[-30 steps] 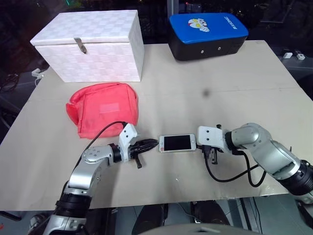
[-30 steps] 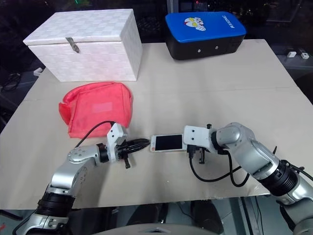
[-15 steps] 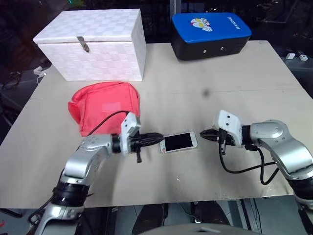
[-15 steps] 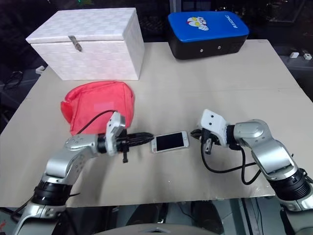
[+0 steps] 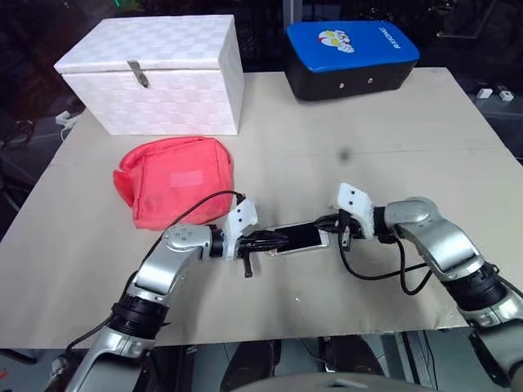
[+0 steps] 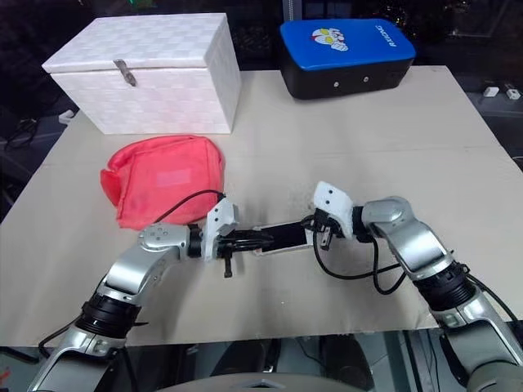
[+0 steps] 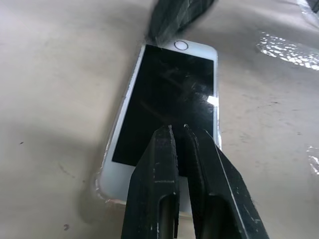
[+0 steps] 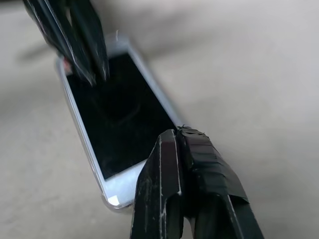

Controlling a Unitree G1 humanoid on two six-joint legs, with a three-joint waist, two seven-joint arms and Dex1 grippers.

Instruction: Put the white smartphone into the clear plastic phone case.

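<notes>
Moved: both tools have closed in on the white smartphone (image 5: 299, 237) from either end.
Left tool (image 7: 180, 134): nearly shut, tips over the screen, gripping nothing.
Right tool (image 8: 178, 137): shut, empty, at the far end.
Phone: flat on the desk (image 5: 392, 139), clear plastic phone case (image 7: 99, 181) rim glinting round it.
Meaning: likely pressing it home.

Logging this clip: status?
Both grippers shut, left and right over the phone's ends. Phone flat on table, clear case rim around it. Nothing in the way.
</notes>
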